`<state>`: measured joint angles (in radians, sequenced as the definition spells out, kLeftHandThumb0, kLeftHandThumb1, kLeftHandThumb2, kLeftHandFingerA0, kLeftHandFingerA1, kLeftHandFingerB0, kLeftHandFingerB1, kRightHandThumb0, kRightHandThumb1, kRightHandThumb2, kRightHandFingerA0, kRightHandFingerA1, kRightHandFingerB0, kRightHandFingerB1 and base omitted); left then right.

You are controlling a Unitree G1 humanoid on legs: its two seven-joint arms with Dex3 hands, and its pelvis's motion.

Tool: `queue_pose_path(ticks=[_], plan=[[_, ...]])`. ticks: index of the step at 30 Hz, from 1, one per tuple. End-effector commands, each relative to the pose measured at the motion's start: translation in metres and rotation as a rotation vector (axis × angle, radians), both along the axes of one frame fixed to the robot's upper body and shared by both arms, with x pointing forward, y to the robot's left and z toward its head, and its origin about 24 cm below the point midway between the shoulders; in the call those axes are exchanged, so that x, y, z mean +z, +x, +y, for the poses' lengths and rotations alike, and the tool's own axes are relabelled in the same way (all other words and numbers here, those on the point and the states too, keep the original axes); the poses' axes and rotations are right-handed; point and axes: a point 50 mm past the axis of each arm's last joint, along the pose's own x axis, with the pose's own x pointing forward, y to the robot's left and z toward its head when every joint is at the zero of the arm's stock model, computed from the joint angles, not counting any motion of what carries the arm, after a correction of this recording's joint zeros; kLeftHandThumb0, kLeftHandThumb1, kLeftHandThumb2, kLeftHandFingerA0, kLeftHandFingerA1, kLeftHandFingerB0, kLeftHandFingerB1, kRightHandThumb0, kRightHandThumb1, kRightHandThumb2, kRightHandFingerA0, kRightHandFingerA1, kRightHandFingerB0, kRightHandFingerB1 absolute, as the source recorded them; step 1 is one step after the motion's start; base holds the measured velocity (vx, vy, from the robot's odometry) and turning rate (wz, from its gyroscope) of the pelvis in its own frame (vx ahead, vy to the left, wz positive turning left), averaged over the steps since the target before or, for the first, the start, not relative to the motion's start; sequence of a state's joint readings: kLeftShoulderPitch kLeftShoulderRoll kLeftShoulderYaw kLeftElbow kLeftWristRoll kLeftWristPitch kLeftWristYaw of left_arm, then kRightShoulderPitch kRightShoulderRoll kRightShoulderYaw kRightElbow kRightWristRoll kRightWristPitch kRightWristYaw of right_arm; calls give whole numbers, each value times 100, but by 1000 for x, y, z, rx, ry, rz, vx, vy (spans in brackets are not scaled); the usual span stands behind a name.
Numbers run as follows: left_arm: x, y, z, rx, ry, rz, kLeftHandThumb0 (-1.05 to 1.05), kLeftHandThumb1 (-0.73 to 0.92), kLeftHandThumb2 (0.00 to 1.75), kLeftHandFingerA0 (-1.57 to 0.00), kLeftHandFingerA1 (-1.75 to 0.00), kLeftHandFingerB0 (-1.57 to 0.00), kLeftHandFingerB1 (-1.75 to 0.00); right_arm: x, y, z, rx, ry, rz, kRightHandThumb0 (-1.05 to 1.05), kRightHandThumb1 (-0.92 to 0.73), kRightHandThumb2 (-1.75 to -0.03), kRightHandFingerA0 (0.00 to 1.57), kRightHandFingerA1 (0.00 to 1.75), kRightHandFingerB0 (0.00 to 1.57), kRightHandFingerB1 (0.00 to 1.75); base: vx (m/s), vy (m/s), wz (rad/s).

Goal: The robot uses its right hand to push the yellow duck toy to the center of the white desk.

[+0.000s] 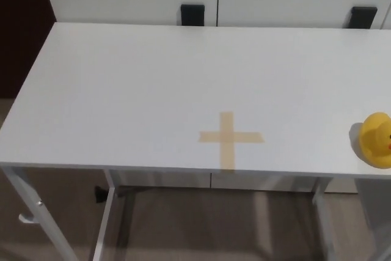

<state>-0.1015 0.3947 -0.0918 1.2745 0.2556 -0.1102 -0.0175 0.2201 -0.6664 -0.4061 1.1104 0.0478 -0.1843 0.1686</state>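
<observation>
Your table is bare except for a tape cross near the front edge and the duck to the right of it, close to the same edge. Neither robot hand shows. A glancing push could roll the duck off that edge

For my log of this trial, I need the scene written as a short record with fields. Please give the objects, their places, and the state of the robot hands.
surface: white rectangular desk on a metal frame
target mark: tan tape cross on the desk, near the front edge, right of the middle
object: yellow rubber duck toy, upright, at the right front edge of the desk, partly cut by the picture edge
duck to cross: apart, the duck to the right of it
left hand: not in view
right hand: not in view
task state: push not yet begun
</observation>
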Motion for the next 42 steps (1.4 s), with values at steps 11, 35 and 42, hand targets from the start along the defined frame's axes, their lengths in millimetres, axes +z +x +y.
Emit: queue_pose_path(ticks=[11, 35, 42], plan=[[-1, -7, 6, 26, 18, 50, 4, -35, 114, -124, -93, -114, -87, 81, 73, -25, 41, -129, -492, -93, -68, -107, 0, 45, 3, 46, 0, 0, 0], [1, 0, 4, 17, 15, 29, -3, -30, 116, -124, -89, -116, -85, 147, 233, 93, 466, -12, -870, -75, -76, -115, 1, 41, 6, 45, 0, 0, 0], [2, 2, 4, 8, 9, 1, 9, -35, 116, -126, -92, -119, -88, 120, 251, 111, 471, 13, -783, -36, -55, -114, 0, 50, 0, 47, 0, 0, 0]])
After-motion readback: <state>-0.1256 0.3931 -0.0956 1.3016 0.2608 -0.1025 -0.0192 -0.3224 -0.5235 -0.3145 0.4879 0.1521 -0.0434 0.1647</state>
